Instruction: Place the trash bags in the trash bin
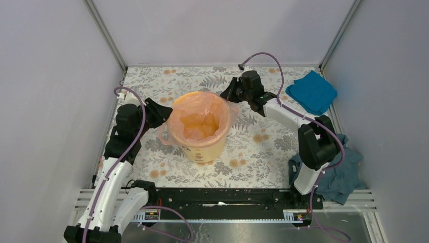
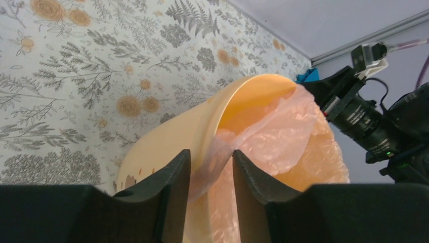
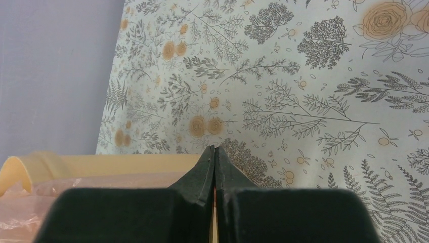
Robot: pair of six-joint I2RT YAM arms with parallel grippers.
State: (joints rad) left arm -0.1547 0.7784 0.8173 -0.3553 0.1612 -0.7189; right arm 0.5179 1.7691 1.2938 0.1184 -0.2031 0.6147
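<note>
Top external view, left to right: my left gripper (image 1: pixel 164 114) is at the left rim of the bin (image 1: pixel 203 147). The bin stands upright near the middle of the tabletop (image 1: pixel 253 162), a little toward the left edge. The bag (image 1: pixel 200 124) lines it, its pink film turned over the rim and hanging down the outside on the left. My right gripper (image 1: pixel 228 93) is at the far right part of the rim, against the film's edge. The bin stands between my two grippers. A blue cloth (image 1: pixel 312 92) lies folded at the far right corner, well apart from the bin. A teal cloth (image 1: pixel 346 174) is bunched at the near right edge, beside my right arm's lower link.

Left wrist view gives what the top one hides: my left fingers stand apart, with the bin's rim and a loose fold of film in the gap between them. It also catches my right wrist across the bin's mouth and a sliver of blue cloth behind it. Right wrist view shows those fingers pressed together tip to tip, with the rim and film low at the left. Whether a scrap of film is pinched I cannot tell.

My left arm reaches forward from the near left corner, elbow raised, wrist turned right toward the bin. My right arm rises at the near right edge, bends at the elbow, and its forearm stretches far and left.
</note>
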